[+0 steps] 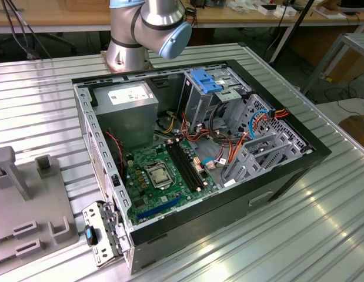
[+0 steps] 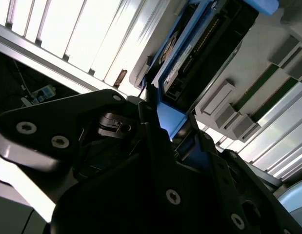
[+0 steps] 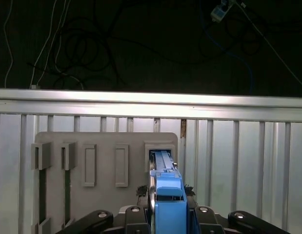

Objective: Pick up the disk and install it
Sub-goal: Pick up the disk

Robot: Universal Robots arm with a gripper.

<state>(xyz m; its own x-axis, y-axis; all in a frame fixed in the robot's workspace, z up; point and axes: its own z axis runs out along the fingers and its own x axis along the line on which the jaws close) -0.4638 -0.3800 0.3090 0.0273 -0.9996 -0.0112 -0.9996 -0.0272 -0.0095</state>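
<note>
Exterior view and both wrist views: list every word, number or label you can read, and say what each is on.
None can be read.
White label on the power supply: print too small to read.
Sticker on the disk, second wrist view: blurred, unreadable.
Motherboard: markings too small to read.

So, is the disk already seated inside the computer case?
No: in the first wrist view the disk sits in a slot of the grey holder on the slatted metal table.
</note>
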